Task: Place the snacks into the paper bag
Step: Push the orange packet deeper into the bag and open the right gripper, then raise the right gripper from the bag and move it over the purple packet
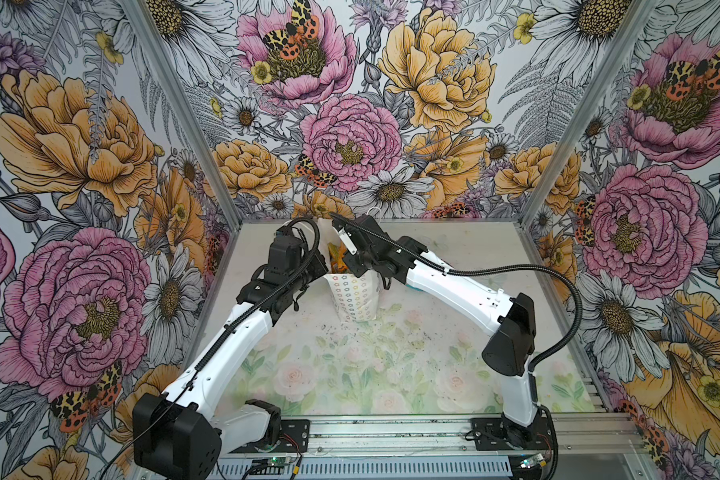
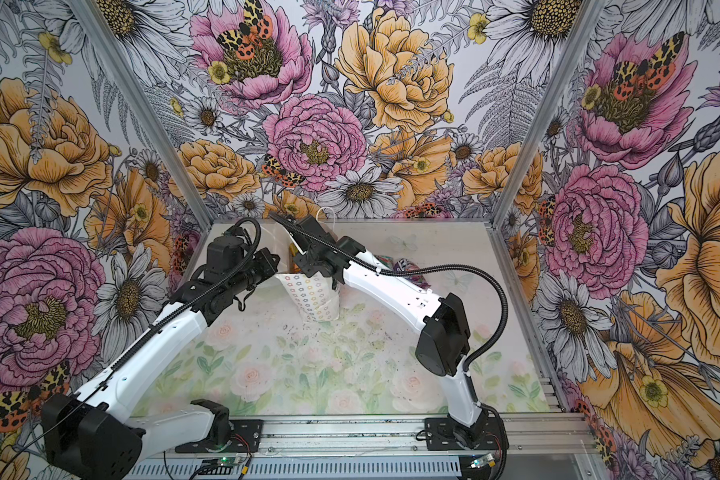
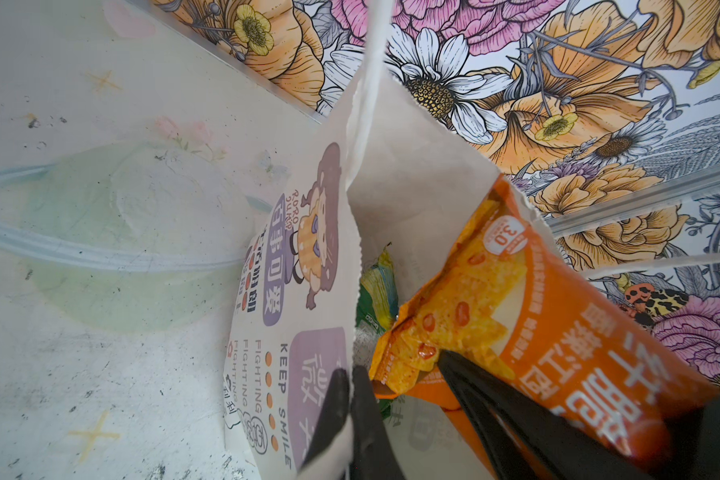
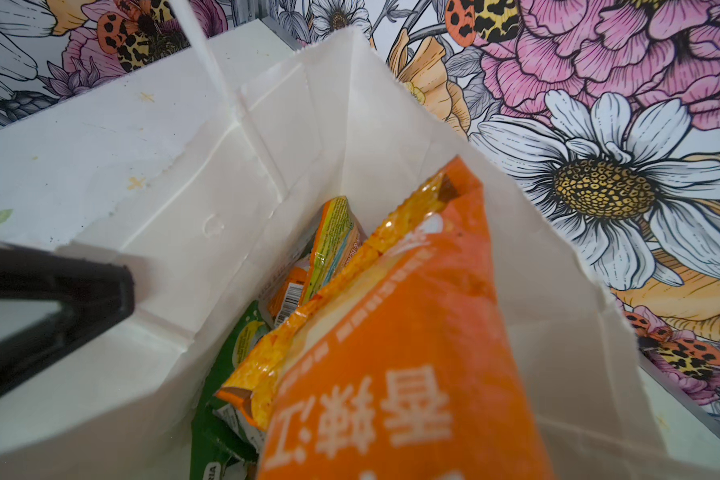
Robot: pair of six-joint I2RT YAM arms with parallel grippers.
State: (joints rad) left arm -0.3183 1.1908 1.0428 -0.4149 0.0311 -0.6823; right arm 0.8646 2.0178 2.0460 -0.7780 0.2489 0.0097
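Flowered wallpaper (image 1: 350, 137) rings the surface (image 1: 350, 374), where the bag (image 1: 352, 299) stands upright at the far middle. We see the left tool (image 3: 350, 386) pinched tight on the bag's printed left wall at the rim. Our right tool (image 3: 470, 374) grips an orange packet (image 4: 391, 332), tilted into the open mouth above green and orange snacks (image 4: 333, 237) inside. Loose packets (image 2: 408, 270) lie on the surface beyond the right arm (image 2: 391, 286).
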